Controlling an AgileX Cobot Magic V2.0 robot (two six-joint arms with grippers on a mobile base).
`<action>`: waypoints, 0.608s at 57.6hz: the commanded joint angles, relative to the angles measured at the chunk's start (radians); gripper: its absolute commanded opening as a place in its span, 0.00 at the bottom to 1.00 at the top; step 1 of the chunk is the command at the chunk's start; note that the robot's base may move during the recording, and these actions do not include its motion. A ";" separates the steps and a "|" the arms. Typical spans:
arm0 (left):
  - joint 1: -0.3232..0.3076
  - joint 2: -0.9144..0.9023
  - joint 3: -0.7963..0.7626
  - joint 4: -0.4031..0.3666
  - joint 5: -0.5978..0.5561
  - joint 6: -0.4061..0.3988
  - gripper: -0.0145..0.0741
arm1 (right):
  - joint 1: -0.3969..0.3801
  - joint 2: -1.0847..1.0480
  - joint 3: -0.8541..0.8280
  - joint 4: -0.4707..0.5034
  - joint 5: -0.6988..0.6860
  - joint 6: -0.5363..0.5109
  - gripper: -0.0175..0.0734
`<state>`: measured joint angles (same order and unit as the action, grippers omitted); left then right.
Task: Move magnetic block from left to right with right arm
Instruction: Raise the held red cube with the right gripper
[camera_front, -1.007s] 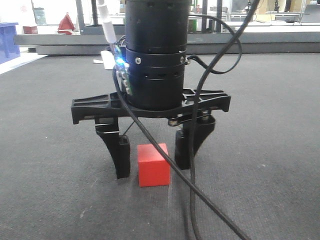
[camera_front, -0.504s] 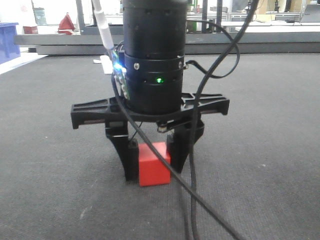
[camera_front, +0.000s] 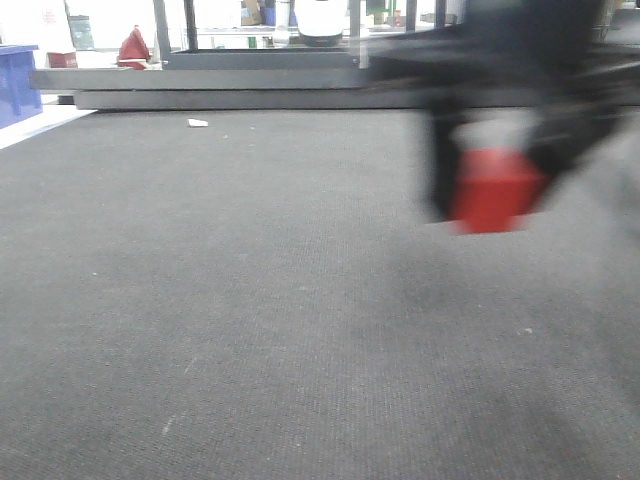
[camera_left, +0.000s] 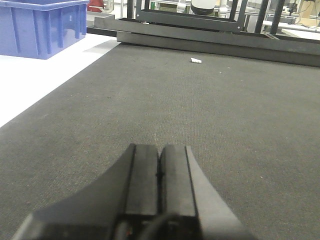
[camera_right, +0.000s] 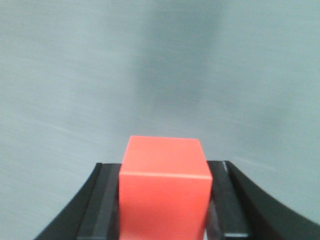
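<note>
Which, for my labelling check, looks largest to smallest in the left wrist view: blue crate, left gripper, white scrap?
1. left gripper, inflated by nearness to the camera
2. blue crate
3. white scrap

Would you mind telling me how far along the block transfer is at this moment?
Done: the right gripper is shut on the magnetic block, which looks clear of the dark mat. In hand: the carry; gripper and block are motion-blurred at the right of the front view. Left: setting the block down and letting go; no release shows yet. The left gripper is shut, empty and uninvolved.
</note>
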<state>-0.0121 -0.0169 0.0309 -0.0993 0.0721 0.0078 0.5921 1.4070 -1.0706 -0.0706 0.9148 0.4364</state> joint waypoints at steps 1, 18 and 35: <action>0.001 -0.009 0.010 -0.003 -0.085 -0.008 0.02 | -0.096 -0.156 0.065 -0.001 -0.065 -0.109 0.52; 0.001 -0.009 0.010 -0.003 -0.085 -0.008 0.02 | -0.539 -0.492 0.348 0.101 -0.305 -0.355 0.52; 0.001 -0.009 0.010 -0.003 -0.085 -0.008 0.02 | -0.632 -0.709 0.568 0.114 -0.660 -0.446 0.52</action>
<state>-0.0121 -0.0169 0.0309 -0.0993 0.0721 0.0078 -0.0296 0.7598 -0.5242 0.0369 0.4549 0.0101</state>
